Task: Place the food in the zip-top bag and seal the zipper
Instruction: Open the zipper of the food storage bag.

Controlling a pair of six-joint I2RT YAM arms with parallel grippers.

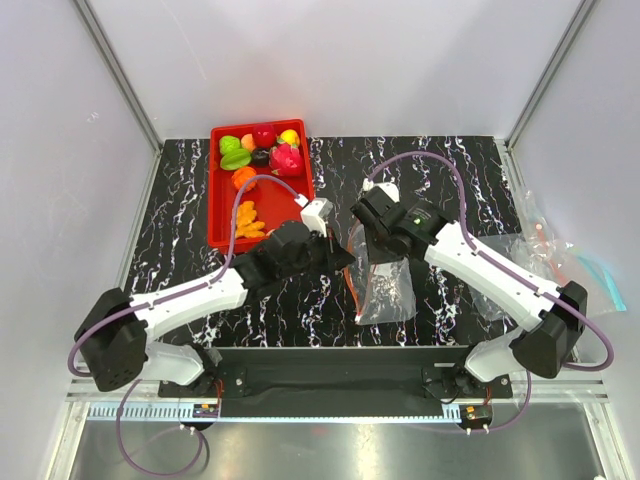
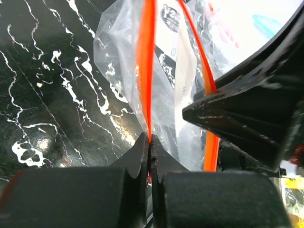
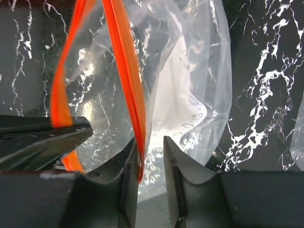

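Note:
The zip-top bag [image 1: 386,290] hangs clear and empty-looking between my two grippers at the table's middle, its mouth spread apart. My left gripper [image 1: 343,262] is shut on one lip of the orange-red zipper [image 2: 145,61], pinched at the fingertips [image 2: 142,145]. My right gripper [image 1: 368,238] is open around the other lip [image 3: 124,71], which lies against one finger [image 3: 130,156], with a gap to the other. The white label [image 3: 178,104] shows through the bag. The food [image 1: 262,150] lies in the red tray [image 1: 222,240] at the back left, with orange pieces [image 1: 247,222] nearer.
More clear bags [image 1: 540,250], one with a blue tint [image 1: 603,272], lie at the table's right edge. The right gripper's finger [image 2: 237,116] crosses the left wrist view. White walls surround the black marbled table [image 1: 180,230].

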